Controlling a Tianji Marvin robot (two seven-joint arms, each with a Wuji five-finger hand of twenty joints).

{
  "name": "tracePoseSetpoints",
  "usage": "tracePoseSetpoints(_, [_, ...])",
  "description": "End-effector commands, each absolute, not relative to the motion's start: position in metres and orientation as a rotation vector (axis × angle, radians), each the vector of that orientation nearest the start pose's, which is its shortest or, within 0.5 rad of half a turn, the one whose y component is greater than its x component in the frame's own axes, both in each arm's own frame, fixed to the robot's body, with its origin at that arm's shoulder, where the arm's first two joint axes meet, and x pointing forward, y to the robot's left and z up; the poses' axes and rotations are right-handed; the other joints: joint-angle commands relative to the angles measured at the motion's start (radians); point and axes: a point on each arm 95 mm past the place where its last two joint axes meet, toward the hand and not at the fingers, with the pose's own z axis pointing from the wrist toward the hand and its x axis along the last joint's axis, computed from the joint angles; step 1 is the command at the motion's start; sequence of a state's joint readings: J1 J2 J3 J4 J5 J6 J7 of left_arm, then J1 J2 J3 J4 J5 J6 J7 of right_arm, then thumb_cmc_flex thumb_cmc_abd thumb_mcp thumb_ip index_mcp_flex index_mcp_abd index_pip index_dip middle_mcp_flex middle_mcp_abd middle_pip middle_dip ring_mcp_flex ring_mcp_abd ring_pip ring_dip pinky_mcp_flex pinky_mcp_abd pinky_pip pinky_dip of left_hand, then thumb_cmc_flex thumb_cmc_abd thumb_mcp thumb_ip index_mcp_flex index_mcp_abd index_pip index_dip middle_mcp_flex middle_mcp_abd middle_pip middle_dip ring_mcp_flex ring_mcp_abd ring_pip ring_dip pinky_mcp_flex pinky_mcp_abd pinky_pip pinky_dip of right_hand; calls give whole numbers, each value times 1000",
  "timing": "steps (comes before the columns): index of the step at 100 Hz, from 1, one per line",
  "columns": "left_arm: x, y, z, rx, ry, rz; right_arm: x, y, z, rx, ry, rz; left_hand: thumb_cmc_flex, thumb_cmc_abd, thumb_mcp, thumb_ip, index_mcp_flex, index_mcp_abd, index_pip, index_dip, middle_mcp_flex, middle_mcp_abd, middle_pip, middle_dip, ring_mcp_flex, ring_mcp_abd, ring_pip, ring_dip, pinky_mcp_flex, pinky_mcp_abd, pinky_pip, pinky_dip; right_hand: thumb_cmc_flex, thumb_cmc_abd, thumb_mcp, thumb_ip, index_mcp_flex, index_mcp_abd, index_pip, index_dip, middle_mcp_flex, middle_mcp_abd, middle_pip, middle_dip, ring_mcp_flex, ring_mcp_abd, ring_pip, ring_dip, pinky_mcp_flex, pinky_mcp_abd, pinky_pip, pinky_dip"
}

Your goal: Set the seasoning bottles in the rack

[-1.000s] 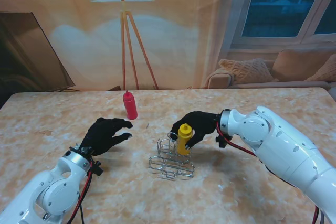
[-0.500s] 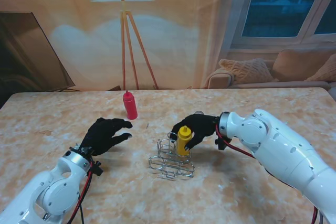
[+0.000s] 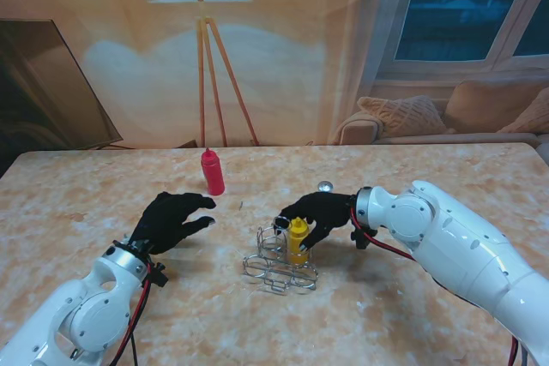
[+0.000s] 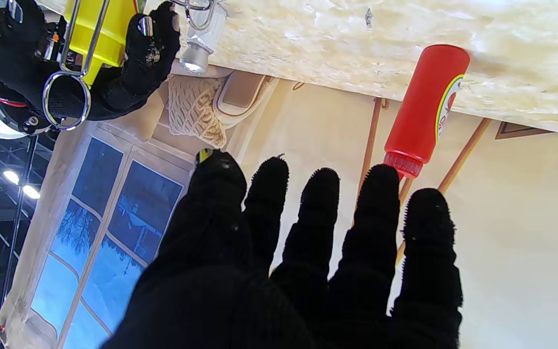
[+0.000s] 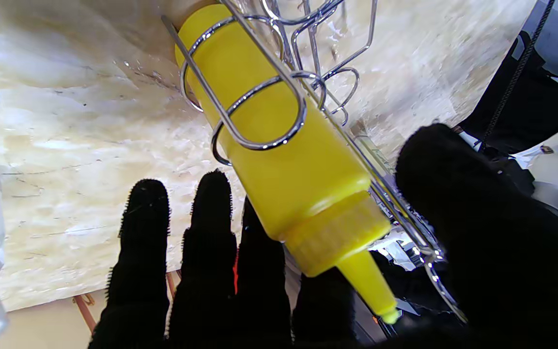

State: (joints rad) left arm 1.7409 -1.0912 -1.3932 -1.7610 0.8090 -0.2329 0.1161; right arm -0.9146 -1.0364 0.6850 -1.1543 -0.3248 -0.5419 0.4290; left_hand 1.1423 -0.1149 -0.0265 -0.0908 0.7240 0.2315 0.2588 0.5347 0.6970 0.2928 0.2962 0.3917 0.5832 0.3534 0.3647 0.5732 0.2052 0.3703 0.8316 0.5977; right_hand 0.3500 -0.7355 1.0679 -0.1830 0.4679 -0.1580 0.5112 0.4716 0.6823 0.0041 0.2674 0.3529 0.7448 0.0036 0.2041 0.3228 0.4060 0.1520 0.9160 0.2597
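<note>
Inside wire rack — yellow bottle

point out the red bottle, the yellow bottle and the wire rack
red bottle (image 3: 212, 174), stand view, mid body
yellow bottle (image 3: 297, 243), stand view, body inside the rack
wire rack (image 3: 276, 273), stand view, near base wires

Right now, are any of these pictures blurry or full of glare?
Stand view: evenly lit and sharp. Right wrist view: the yellow bottle is crisp, with glints on the wire rack; a blurred clear object sits at the edge. Left wrist view: the red bottle is sharp.
</note>
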Motion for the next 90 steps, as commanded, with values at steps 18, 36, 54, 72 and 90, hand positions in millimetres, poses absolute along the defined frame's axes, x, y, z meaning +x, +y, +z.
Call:
tracePoseSetpoints(18, [364,22,-288,-1215,1324,-1816,483,55,-297,1147,2307,1802,-4,-12,14,29,18,1,-15,10,4,7,-10,7,-23,13,-10,24,-15,7,-10,25,-61,11,-19,22,-20,16,-29,-13,-32,18,16,-17,-20,9,-3,-23,-19,9,-2,-15])
tracePoseSetpoints(36, [364,22,-289,-1216,1321,-1815,483,42,-282,1143,2233,1829,-5,-13,15,29,18,2,-15,9,3,10,-11,6,-24,14,-11,24,-15,8,-10,25,-65,8,-19,23,-10,15,-32,-11,-28,16,18,-18,-20,8,1,-24,-20,8,-4,-16])
tracePoseSetpoints(54, [364,22,-289,-1216,1319,-1816,485,25,-269,1145,2162,1808,-9,-6,14,29,17,3,-16,8,3,10,-11,6,-24,14,-11,24,-16,9,-11,25,-75,17,-33,22,-3,3,-33,-6,-19,13,14,-20,-16,7,3,-23,-24,16,-6,-16])
tracePoseSetpoints(72, [365,22,-289,-1223,1318,-1814,491,10,-264,1151,2073,1777,-8,-6,15,29,18,3,-16,8,2,7,-12,6,-24,15,-11,24,-17,9,-12,25,-78,28,-41,23,3,-7,-31,0,-9,8,10,-17,-14,8,4,-21,-25,18,-7,-12])
tracePoseSetpoints(90, [365,22,-289,-1222,1321,-1813,500,2,-266,1159,2005,1745,-8,-8,14,29,16,1,-16,8,3,10,-13,6,-24,14,-12,23,-17,8,-12,25,-71,39,-48,26,-2,-15,-27,8,-4,11,12,-12,-13,9,5,-19,-21,19,-3,-8])
